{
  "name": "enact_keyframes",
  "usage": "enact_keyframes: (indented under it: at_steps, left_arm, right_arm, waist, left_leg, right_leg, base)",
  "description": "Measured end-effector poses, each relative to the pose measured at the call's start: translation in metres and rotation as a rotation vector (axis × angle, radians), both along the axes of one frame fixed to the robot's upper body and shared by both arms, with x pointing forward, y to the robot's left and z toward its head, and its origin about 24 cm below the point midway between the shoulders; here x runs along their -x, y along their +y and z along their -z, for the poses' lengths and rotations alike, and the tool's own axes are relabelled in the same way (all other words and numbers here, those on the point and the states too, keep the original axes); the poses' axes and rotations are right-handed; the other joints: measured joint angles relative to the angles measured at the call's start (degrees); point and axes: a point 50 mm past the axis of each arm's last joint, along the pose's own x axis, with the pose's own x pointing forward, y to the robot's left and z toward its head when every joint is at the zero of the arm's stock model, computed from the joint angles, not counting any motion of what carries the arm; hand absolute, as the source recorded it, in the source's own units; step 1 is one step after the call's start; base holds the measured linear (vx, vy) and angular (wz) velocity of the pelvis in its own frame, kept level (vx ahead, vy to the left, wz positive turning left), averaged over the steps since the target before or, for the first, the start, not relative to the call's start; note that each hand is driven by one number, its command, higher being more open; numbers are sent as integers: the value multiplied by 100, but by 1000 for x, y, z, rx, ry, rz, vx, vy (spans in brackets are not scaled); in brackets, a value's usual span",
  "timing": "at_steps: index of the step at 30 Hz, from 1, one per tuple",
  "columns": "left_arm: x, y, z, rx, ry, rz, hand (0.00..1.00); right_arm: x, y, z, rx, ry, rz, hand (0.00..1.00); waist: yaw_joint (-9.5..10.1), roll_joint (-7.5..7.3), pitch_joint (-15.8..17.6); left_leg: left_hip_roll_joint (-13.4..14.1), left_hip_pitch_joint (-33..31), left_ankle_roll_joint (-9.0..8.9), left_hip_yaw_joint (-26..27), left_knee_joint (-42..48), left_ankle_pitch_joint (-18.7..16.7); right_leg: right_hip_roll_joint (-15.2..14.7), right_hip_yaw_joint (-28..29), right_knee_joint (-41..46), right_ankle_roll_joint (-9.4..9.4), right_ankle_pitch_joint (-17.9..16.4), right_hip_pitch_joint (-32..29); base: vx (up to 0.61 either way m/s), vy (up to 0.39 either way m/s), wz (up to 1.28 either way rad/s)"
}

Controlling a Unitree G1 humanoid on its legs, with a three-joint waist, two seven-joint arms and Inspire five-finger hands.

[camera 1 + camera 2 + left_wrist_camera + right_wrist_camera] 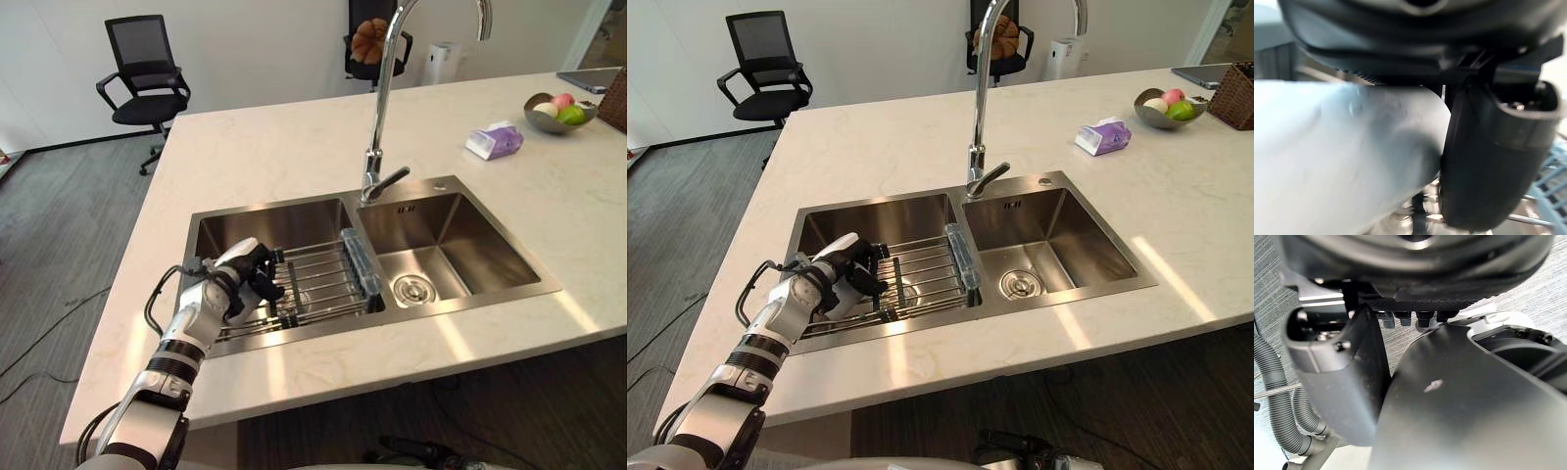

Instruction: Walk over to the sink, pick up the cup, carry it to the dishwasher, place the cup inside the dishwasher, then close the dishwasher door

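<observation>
A pale whitish cup [236,258] sits in the left basin of the steel double sink [294,208], at the near left end of a wire rack [323,279]. My left hand [258,280] reaches down into that basin with its fingers and thumb curled round the cup. In the left wrist view the cup [1327,147] bulks large between the palm and the dark thumb [1484,161]. The right wrist view has my right hand [1342,377] hanging low over grey floor, fingers relaxed and holding nothing.
A tall curved faucet [377,147] rises behind the divider between the basins. On the pale stone counter [274,137] lie a purple tissue pack [495,142] and a fruit bowl [556,113] at the far right. A black office chair [147,73] stands beyond the counter's far left corner.
</observation>
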Motion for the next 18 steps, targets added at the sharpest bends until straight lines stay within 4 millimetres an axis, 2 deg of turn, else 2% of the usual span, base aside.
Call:
enact_keyframes:
  at_steps: [2, 9, 10, 11, 18]
  left_arm:
    - [0, 0, -1, 21, -14, 9, 0]
    - [12, 0, -11, 111, -95, 33, 0]
    - [13, -2, -15, 130, -117, 39, 0]
    - [14, -3, -17, 133, -125, 44, 100]
    - [19, 4, -24, 138, -151, 35, 100]
  right_arm:
    - [0, 0, 0, -4, 0, -1, 100]
    - [1, 0, 0, -6, -8, -2, 100]
    - [3, -1, 0, -8, -6, -2, 100]
    - [3, -2, 0, -8, -5, -2, 100]
    - [5, -4, 0, -11, -1, -6, 100]
  waist:
    - [62, -14, 9]
    - [95, -14, 9]
    - [160, -15, 8]
    - [187, -15, 8]
    - [309, -30, 1]
  left_leg:
    - [-3, -16, 1, -36, 1, 1]
    - [-26, -86, 7, -177, -2, 5]
    - [-33, -86, 9, -189, -1, 6]
    - [-36, -86, 11, -196, -1, 7]
    - [-70, -97, 38, -249, 1, 24]
  right_leg:
    - [-2, -78, 0, 0, 0, 1]
    - [-5, -363, 5, 0, 0, 11]
    - [-12, -402, 5, 0, 0, 19]
    - [-16, -410, 5, 0, 0, 21]
    - [-56, -465, 1, 0, 0, 38]
  base:
    - [-15, -18, 9]
    - [-5, -13, 9]
    - [-22, -5, 6]
    - [-34, -5, 5]
    - [-44, -8, 4]
